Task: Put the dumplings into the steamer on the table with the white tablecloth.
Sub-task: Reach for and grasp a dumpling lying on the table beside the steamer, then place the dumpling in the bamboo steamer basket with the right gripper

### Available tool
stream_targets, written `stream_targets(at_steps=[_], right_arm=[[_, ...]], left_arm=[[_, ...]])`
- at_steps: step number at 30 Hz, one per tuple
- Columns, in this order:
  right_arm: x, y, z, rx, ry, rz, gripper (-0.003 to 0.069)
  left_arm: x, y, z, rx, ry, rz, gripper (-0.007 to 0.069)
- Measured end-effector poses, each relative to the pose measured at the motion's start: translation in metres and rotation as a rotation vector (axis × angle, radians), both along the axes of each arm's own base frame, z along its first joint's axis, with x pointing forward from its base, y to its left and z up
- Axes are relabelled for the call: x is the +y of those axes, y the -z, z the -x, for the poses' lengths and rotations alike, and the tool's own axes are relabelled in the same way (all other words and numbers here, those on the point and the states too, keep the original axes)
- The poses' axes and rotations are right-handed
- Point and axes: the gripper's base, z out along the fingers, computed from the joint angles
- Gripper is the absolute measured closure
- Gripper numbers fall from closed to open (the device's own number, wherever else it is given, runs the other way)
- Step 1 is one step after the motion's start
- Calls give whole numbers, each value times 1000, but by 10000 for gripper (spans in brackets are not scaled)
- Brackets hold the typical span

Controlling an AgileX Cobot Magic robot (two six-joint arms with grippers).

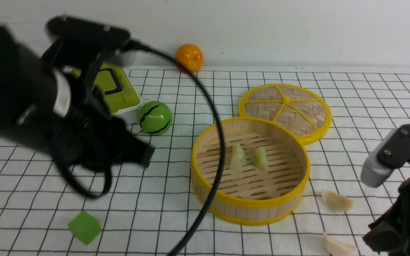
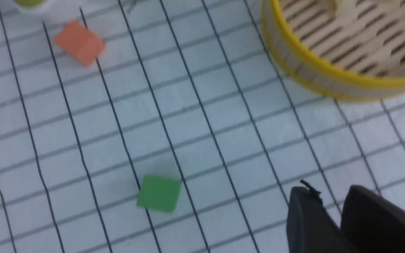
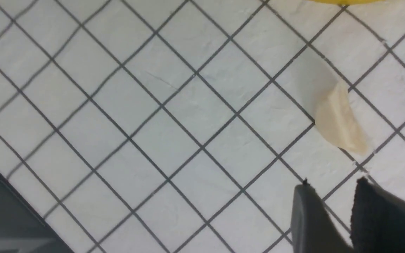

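The bamboo steamer (image 1: 250, 204) stands mid-table on the white tablecloth (image 1: 162, 199), and its yellow rim (image 2: 315, 66) shows in the left wrist view. Two pale green dumplings (image 1: 237, 156) (image 1: 261, 159) lie side by side on its slatted floor. Two cream dumplings (image 1: 336, 201) (image 1: 336, 246) lie on the cloth to its right. My left gripper (image 2: 330, 191) hovers left of the steamer, its jaws narrowly open and empty. My right gripper (image 3: 333, 184) is open and empty just short of a cream dumpling (image 3: 339, 123).
The steamer's woven lid (image 1: 285, 110) lies flat behind it. A green cube (image 1: 84, 227) and an orange cube (image 2: 80, 42) sit on the left side. A striped green ball (image 1: 155, 117), a green box (image 1: 114, 87) and an orange (image 1: 189, 57) stand farther back. A black cable (image 1: 219, 142) crosses before the steamer.
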Motion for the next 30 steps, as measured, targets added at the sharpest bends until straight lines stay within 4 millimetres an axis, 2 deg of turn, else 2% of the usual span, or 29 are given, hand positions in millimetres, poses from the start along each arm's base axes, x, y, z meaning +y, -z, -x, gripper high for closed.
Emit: stream_targets(at_steps=[6,10,15,19,23,26,30], right_arm=[[6,35,-34,-20,-113,69,323],[8,58,-54,-32,-112,95,234],[11,91,-71,20,-93,118,181],[11,112,-76,79,-92,132,190],[12,118,-79,95,-97,138,269],[13,115,-79,107,-107,136,414],[16,87,-82,121,-94,101,422]], left_arm=[[24,56,43,125,8,42,631],[32,68,56,149,6,59,636],[35,70,61,149,6,69,636],[36,70,61,148,6,71,636],[36,70,61,148,6,71,636],[36,70,61,148,6,71,636],[36,70,61,148,6,71,636]])
